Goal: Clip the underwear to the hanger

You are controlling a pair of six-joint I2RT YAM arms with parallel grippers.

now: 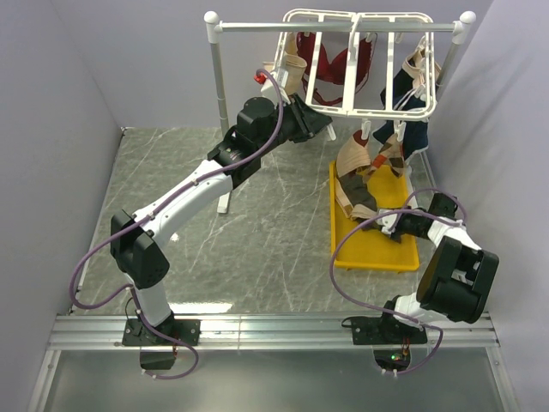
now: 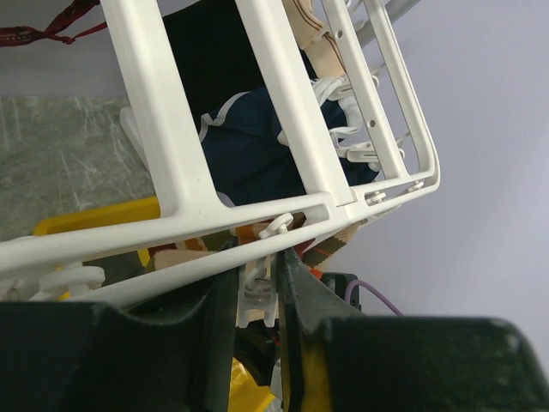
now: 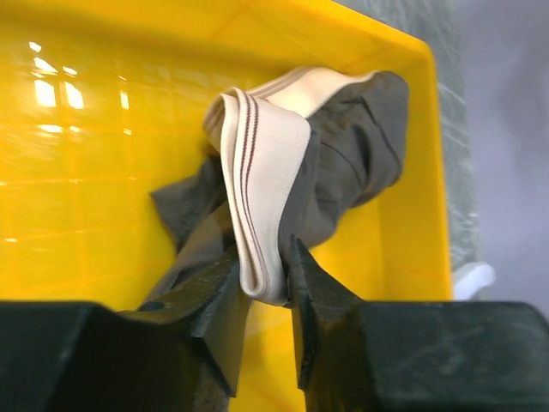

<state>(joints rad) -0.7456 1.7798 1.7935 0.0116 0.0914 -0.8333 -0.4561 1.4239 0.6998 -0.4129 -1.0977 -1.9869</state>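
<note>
The underwear (image 1: 360,196), dark grey-brown with a beige band, lies bunched in the yellow tray (image 1: 377,253). My right gripper (image 1: 383,221) is low over the tray. In the right wrist view it (image 3: 264,257) is part open around a fold of the beige band (image 3: 262,163), and the grey fabric (image 3: 343,163) trails into the tray's corner. The white hanger (image 1: 360,110) hangs tilted from the stand's rail. My left gripper (image 1: 330,129) is at its front edge. In the left wrist view it (image 2: 257,257) is shut on a small white clip (image 2: 256,296) hanging under the hanger's front rail (image 2: 171,154).
A white pole-and-rail stand (image 1: 219,86) holds the hanger. Maroon (image 1: 336,64), beige (image 1: 292,73) and navy (image 1: 413,107) garments hang from it, and a striped beige one (image 1: 353,156) droops toward the tray. Grey walls close in on both sides.
</note>
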